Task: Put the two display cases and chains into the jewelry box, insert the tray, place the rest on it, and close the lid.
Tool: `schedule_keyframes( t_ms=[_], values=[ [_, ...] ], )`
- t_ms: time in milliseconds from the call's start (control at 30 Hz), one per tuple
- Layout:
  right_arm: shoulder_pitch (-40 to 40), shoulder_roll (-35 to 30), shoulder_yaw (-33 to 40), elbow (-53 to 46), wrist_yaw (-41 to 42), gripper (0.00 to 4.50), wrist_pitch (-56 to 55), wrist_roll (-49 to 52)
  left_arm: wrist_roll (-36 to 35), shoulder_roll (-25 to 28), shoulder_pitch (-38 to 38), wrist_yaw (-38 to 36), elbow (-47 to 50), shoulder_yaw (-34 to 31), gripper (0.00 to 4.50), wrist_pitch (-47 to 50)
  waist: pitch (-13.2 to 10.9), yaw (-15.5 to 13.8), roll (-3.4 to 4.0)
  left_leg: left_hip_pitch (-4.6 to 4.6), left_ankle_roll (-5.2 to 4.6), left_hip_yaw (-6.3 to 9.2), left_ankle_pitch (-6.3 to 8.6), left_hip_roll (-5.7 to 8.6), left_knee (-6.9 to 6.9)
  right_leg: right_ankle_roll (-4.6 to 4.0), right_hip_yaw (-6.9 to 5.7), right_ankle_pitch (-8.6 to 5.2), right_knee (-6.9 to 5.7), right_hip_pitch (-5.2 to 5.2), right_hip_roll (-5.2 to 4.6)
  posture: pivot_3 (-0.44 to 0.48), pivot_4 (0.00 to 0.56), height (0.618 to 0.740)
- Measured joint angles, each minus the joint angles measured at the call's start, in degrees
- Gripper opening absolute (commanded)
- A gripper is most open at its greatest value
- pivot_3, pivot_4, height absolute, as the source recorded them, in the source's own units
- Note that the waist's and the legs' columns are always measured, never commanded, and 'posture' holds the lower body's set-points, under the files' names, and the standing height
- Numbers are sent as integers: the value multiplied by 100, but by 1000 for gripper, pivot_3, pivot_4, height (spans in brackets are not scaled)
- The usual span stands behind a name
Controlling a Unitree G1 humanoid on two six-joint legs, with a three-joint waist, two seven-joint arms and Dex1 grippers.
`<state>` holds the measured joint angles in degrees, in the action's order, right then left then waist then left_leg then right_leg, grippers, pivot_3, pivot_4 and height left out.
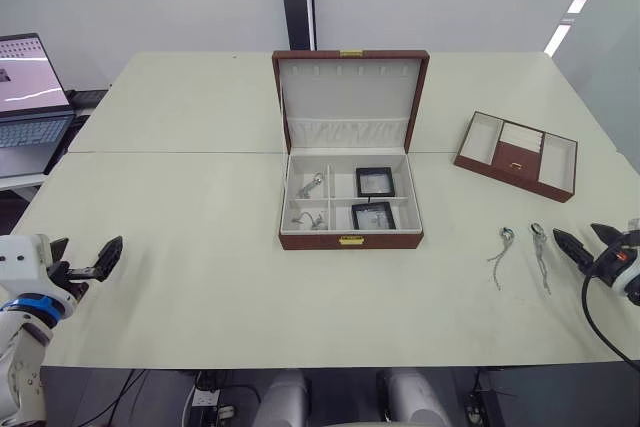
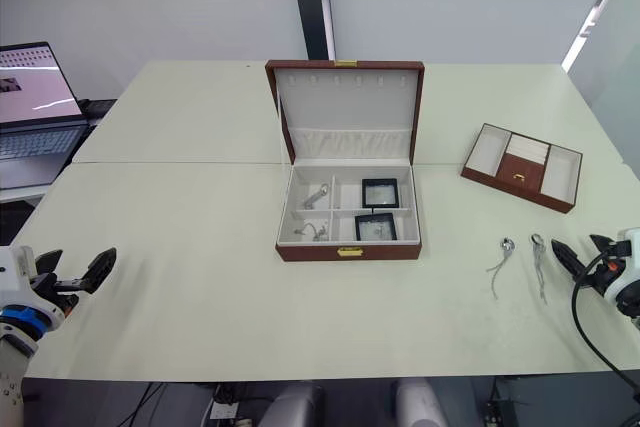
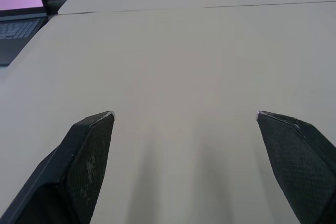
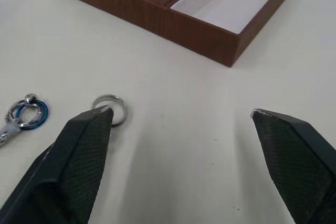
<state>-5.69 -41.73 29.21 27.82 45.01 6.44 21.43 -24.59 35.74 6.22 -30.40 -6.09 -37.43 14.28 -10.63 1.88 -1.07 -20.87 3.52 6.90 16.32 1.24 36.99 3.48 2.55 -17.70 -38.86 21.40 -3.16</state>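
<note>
A laptop (image 1: 28, 97) is glowing at the far left edge of the pale table (image 1: 190, 247), where the left gripper (image 1: 95, 259) is hovering low with its fingers spread wide and nothing between them. At centre, the brown jewelry box (image 1: 349, 239) is standing with its lid (image 1: 350, 97) propped upright; two chains are lying in its left-hand compartments, and two black-framed display cases (image 1: 375, 181) are sitting in the right-hand ones, one behind the other. Further right, the brown insert tray (image 1: 517, 156) is resting apart from the box, its pale side wells bare and a small gold handle showing on its middle panel. It looks stiff and light, and the outer walls or that handle seem the likeliest grip. Two keychains (image 1: 503, 251), with rings and thin limp chains, are lying just beside the right gripper (image 1: 588, 241), which is also holding its fingers well apart and empty; these will likely slide and need pinching at the ring.
</note>
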Motion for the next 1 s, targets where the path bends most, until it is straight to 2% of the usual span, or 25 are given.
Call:
schedule_keyframes(
  t_ms=[333, 600, 833, 1000],
  values=[
    [-30, 67, -32, 163, -158, 4459, -235, 3, -6, -88, 12, 80, 23, 18, 4500, -27, 0, 2, 0, 0, 0, 0, 0, 0, 0, 0, 0, 0, -1, 0, 1, 0, 150, 740],
    [-38, 53, -33, -9, -38, 4459, -148, 70, -124, -88, -55, -90, 473, 247, 4500, 60, 0, -1, 0, 0, 0, 1, 0, 0, 1, 0, 0, 0, -1, -1, 1, 0, 150, 740],
    [-513, -564, -452, -577, 779, 4459, 424, 240, -383, 113, -809, -550, 1584, 1253, 4500, 611, 1, -1, 2, -1, 1, 1, -1, 1, 3, 2, -1, 1, -2, -2, 2, 0, 150, 740],
    [-1423, -1097, -1279, -435, 1531, 4459, 582, -48, -354, 165, -1604, -1087, 1925, 2494, 4500, 857, 1, 18, 3, 0, 1, -7, -1, 0, 5, 2, 2, 2, -3, -1, 4, 0, 150, 740]
  ],
)
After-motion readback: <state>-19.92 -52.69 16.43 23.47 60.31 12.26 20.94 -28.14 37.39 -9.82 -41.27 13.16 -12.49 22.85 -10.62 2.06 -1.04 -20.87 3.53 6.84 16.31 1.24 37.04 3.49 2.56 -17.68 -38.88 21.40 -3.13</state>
